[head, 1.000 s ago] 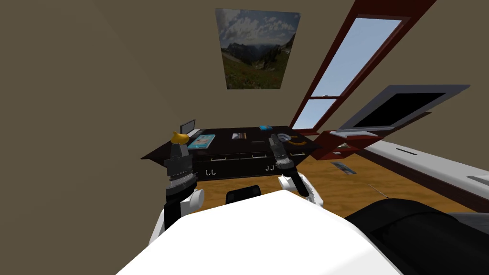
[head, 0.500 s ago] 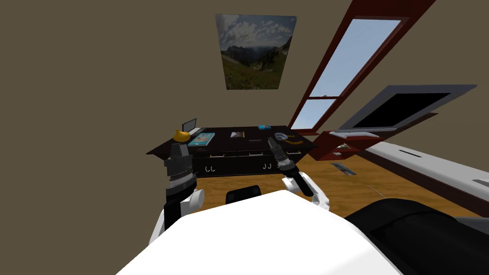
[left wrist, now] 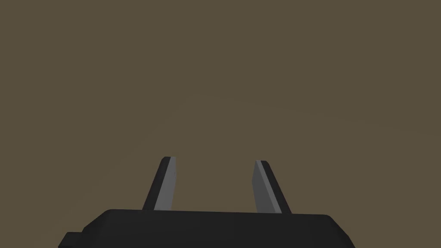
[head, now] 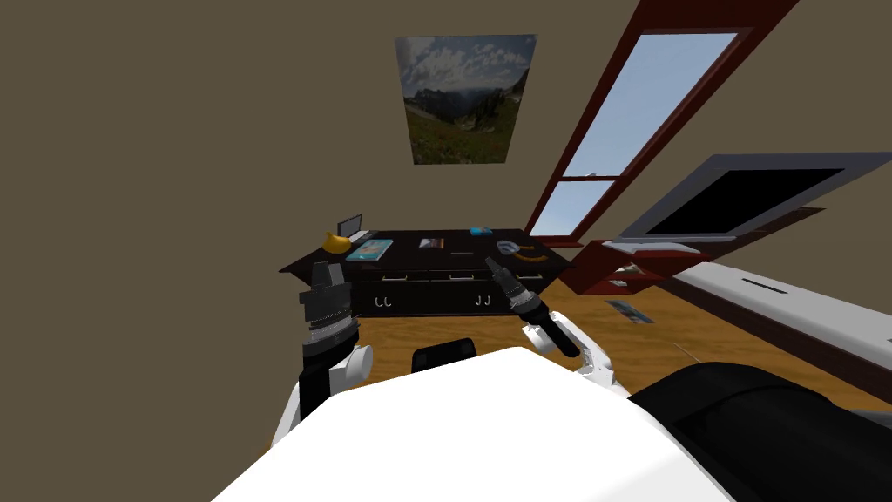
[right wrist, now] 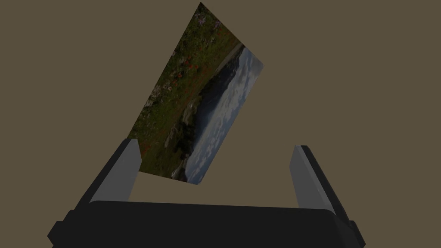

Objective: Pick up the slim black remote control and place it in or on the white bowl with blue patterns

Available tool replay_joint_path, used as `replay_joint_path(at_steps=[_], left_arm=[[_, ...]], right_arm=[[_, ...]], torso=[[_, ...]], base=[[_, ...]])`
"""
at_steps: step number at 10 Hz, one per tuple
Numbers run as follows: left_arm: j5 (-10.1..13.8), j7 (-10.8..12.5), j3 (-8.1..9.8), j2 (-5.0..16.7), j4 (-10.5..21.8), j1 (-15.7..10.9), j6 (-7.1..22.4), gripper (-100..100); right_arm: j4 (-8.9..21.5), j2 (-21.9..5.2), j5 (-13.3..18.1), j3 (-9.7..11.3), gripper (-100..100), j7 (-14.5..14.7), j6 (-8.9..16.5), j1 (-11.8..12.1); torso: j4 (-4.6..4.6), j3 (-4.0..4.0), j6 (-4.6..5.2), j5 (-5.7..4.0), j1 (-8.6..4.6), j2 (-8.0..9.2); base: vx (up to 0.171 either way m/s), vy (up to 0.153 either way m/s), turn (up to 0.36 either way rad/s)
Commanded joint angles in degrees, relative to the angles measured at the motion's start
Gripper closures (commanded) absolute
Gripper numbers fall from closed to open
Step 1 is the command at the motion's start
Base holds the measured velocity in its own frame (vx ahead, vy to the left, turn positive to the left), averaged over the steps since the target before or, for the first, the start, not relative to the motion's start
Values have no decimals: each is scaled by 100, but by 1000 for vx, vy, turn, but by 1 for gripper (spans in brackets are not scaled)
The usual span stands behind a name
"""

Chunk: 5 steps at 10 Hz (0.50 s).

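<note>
**Head view.** A dark worktop (head: 402, 253) stands well ahead across the wooden floor (head: 627, 344), beyond reach of either arm. On it, right of the middle, lies a thin dark sliver that I take for the remote (head: 462, 254). It lies flat with its long axis roughly along the worktop's front edge, though it is too small to be sure. The bowl (head: 511, 249) sits near it, further right. The right gripper (head: 490, 263) is raised toward that end, so the remote lies forward and slightly left of it. The left gripper (head: 321, 271) is up by the worktop's left end, farther from the remote. The right arm looks the better placed, once the base closes in.

**Left wrist view.** The left gripper (left wrist: 215, 161) has its fingers parted and holds nothing.

**Right wrist view.** The right gripper (right wrist: 215, 148) is spread wider and is also empty.
</note>
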Motion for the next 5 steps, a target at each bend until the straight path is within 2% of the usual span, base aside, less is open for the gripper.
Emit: replay_joint_path(at_steps=[1, 3, 5], left_arm=[[0, 0, 0, 0, 0, 0, 0, 0], [0, 0, 0, 0, 0, 0, 0, 0], [0, 0, 0, 0, 0, 0, 0, 0]], right_arm=[[127, -286, 44, 19, -100, 40, -67, 62], [127, -541, 44, 19, -100, 40, -67, 62], [243, -923, 83, 38, -100, 60, -111, 108]], torso=[[0, 0, 0, 0, 0, 0], [0, 0, 0, 1, 3, 1], [-3, -6, -3, 2, 9, -9]], base=[[-104, -64, 117], [-73, -58, 24], [-76, -56, 107]])
